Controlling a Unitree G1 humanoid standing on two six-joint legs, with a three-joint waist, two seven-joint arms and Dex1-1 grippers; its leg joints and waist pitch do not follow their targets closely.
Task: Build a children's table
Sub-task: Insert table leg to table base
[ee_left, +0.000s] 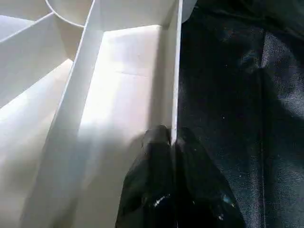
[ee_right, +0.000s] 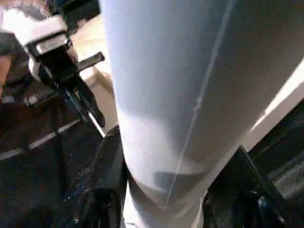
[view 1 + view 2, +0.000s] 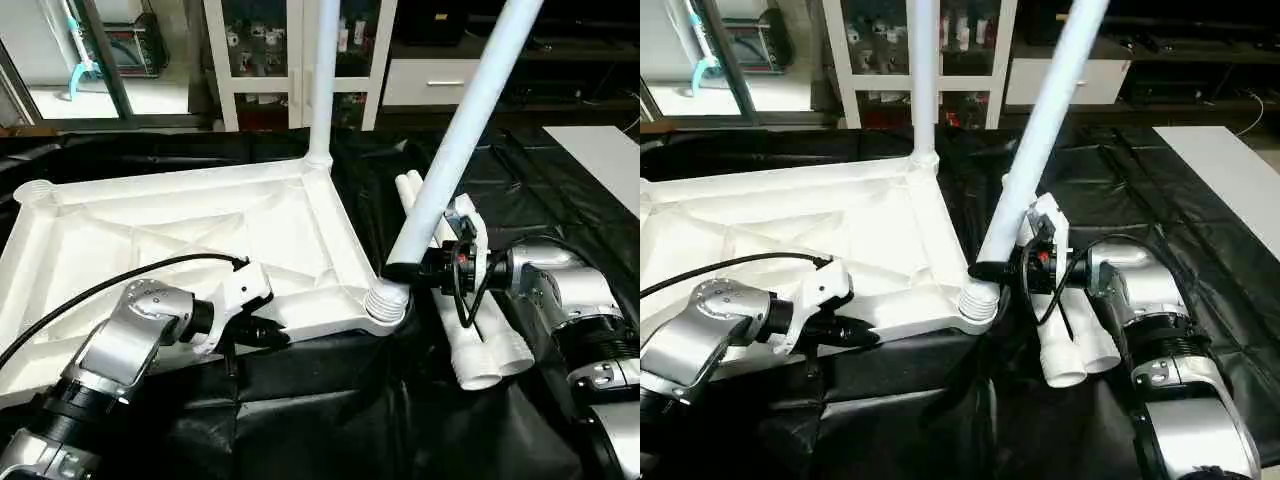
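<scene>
The left hand [image 1: 173, 137] pinches the tabletop [image 1: 114, 85] rim (black sheet [image 1: 237, 95] just beside).

A black sheet [image 3: 560, 180] covered the work surface, creased and glossy. On it lay the white tabletop [image 3: 190, 240], underside up — its X-ribs and round corner sockets showing — with its near rim toward the robot. Just beside its right edge, two loose white legs [image 3: 478, 345] lay side by side on the sheet, touching each other, their wide open ends toward the robot. A flat white panel [image 3: 600, 160] lay further right.
</scene>
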